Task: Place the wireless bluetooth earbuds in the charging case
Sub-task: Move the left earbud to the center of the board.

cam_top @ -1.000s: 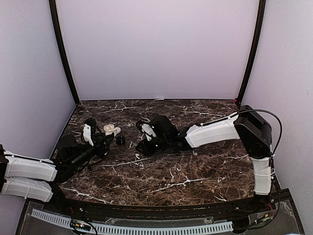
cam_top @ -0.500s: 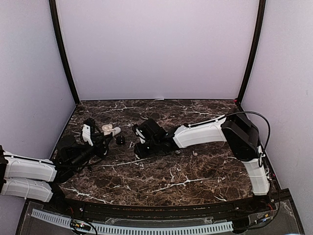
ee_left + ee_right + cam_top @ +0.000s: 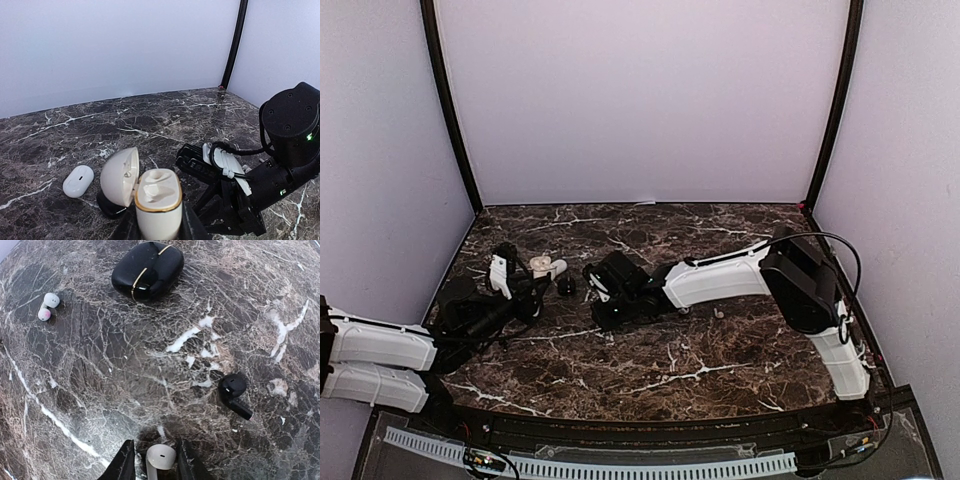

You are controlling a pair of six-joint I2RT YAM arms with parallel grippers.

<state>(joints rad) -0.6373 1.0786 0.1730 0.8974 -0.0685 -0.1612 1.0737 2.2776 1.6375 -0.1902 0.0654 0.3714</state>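
Note:
My left gripper is shut on an upright white charging case with a gold rim, its lid hinged open to the left. I cannot tell whether its wells hold anything. In the top view that case sits at the left gripper. My right gripper is low over the marble just right of it. A white earbud lies between its fingers, with a thin gap on the left side. Another white earbud with a pink tip lies far left.
A closed black case rests on the marble table between the grippers. A black earbud lies right of the right gripper. A closed white rounded charging case lies left of the open lid. Purple walls enclose the table.
The right arm has swung left toward the left gripper and the black case. Its jaws have narrowed. The left arm and its case have stayed put.

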